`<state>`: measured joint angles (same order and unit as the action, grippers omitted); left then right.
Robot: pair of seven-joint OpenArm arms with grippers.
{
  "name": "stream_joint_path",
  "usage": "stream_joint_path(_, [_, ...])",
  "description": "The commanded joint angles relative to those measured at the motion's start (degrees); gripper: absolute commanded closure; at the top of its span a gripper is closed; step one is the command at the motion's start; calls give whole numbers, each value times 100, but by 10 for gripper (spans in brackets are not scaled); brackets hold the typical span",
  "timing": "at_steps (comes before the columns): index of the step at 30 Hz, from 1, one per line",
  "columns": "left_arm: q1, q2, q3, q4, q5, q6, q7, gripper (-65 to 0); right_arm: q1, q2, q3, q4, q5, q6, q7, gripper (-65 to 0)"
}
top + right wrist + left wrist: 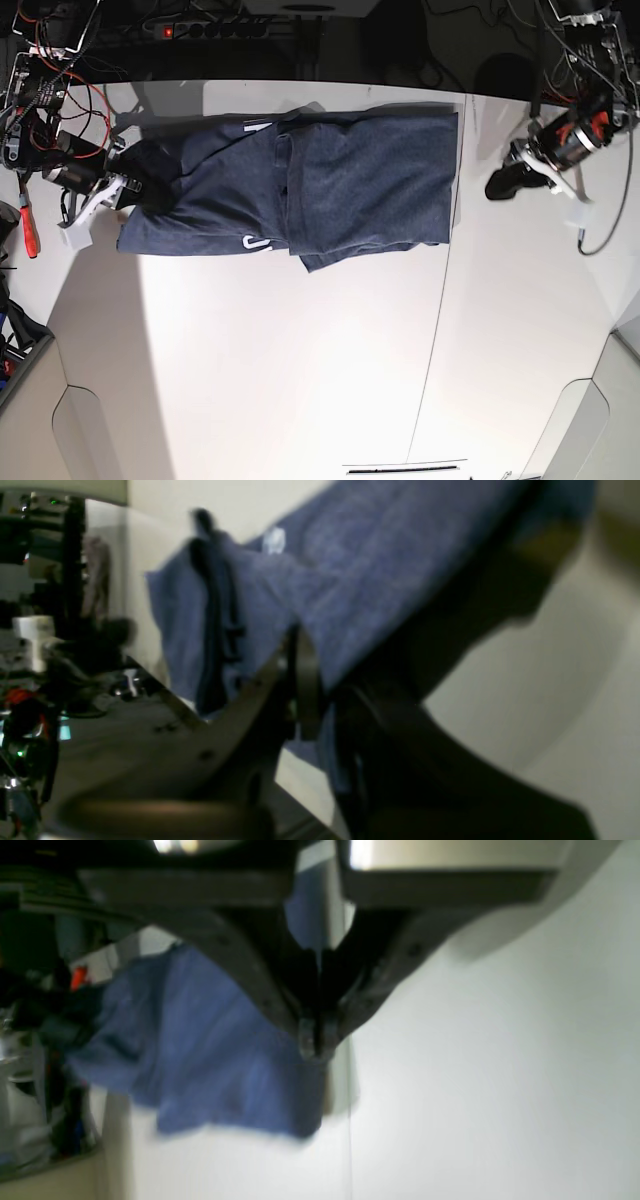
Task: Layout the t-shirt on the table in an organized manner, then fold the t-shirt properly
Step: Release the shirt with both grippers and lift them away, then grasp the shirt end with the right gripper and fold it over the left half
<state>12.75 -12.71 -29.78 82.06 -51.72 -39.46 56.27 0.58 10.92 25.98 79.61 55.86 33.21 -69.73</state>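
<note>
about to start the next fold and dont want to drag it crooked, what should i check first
1. right gripper grips the t-shirt: ok, fabric runs between its jaws.
2. left gripper grips fabric: not ok, shut on nothing, off the shirt's edge over the table.
3. Shirt lies flat: not ok, one layer is folded over the middle.
4. Shirt fully on the table: ok.

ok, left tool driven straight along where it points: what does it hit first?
Probably the near edge of the t-shirt; the shut left tool lines up with it in the wrist view. Depth is unclear, so it might land on bare table just beside.
</note>
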Motion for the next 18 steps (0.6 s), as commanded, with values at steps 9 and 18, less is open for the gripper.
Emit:
stream_joint_path(9, [-39, -61, 977, -317, 697, 26, -597, 0, 50, -894, -568, 1419, 192, 28, -179, 0])
stream_joint_path(18, [-39, -48, 1134, -317, 656, 26, -610, 0, 68, -1519, -2656, 1478, -962, 22, 702, 0])
